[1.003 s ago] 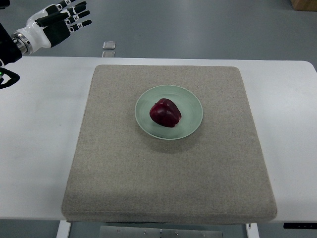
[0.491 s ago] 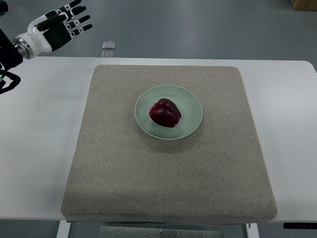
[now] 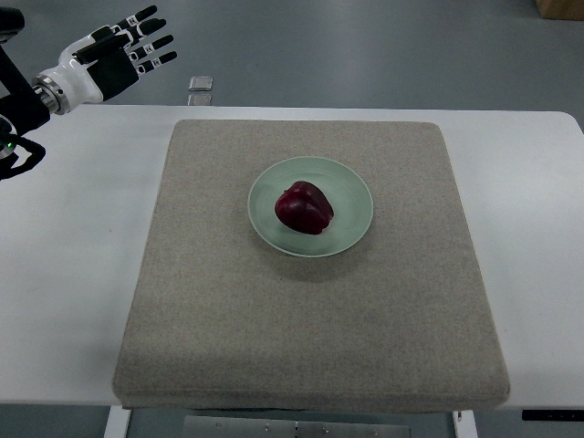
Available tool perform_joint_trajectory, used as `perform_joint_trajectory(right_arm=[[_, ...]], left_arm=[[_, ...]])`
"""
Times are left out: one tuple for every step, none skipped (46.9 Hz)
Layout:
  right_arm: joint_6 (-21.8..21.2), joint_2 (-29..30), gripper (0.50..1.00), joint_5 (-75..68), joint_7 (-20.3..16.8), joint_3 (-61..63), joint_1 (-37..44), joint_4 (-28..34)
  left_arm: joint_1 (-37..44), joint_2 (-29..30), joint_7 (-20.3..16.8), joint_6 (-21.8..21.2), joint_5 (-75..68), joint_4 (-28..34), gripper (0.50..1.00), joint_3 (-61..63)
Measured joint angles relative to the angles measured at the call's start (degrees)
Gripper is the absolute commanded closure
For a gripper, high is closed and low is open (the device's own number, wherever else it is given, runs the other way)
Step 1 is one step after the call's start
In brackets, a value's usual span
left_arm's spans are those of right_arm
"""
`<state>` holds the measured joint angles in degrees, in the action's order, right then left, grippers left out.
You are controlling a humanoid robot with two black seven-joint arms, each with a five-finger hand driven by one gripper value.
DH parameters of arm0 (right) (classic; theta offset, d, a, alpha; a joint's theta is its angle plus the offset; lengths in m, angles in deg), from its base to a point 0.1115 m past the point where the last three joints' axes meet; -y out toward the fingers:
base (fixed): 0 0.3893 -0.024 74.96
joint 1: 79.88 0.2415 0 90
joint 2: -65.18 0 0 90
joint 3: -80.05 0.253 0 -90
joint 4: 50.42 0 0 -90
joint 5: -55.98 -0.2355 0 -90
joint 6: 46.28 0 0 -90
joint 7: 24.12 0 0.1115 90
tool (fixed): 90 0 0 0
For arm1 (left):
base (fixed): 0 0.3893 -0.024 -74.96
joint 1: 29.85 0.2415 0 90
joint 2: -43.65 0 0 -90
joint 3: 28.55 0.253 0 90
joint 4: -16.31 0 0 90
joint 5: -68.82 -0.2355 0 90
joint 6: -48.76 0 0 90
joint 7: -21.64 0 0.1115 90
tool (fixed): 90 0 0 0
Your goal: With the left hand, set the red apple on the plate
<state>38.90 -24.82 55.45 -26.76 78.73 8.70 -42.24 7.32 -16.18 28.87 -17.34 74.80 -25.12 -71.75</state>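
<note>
The red apple (image 3: pixel 305 208) is being carried by the green plate (image 3: pixel 351 187) at frame centre; the left hand (image 3: pixel 111 62) is being held wide, empty, at upper left.

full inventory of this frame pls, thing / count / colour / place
apple: 1, dark red, on the plate, about centred
plate: 1, pale green, middle of the mat
mat: 1, beige-grey, square, covering most of the table's middle
table: 1, white, spans the whole width of the view
floor: grey, beyond the table's far edge
small metal piece: 1, silver, on the floor past the table's far edge, left of centre
box corner: 1, brown, top right, mostly cut off
left hand: 1, white and black, top left over the table's far edge, fingers spread, holding nothing
right hand: not in view
</note>
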Motion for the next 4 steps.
perform_joint_trajectory(right_arm=[[0.0, 0.0, 0.572, 0.0, 0.0, 0.0, 0.0, 0.0], [0.0, 0.0, 0.57, 0.0, 0.0, 0.0, 0.0, 0.0], [0.0, 0.0, 0.572, 0.0, 0.0, 0.0, 0.0, 0.0], [0.0, 0.0, 0.572, 0.0, 0.0, 0.0, 0.0, 0.0]], left_arm=[[0.0, -0.1, 0.0, 0.0, 0.0, 0.0, 0.504, 0.0], [0.0, -0.3, 0.0, 0.0, 0.0, 0.0, 0.504, 0.0], [0.0, -0.4, 0.1, 0.0, 0.0, 0.0, 0.504, 0.0], [0.0, -0.5, 0.1, 0.0, 0.0, 0.0, 0.504, 0.0]])
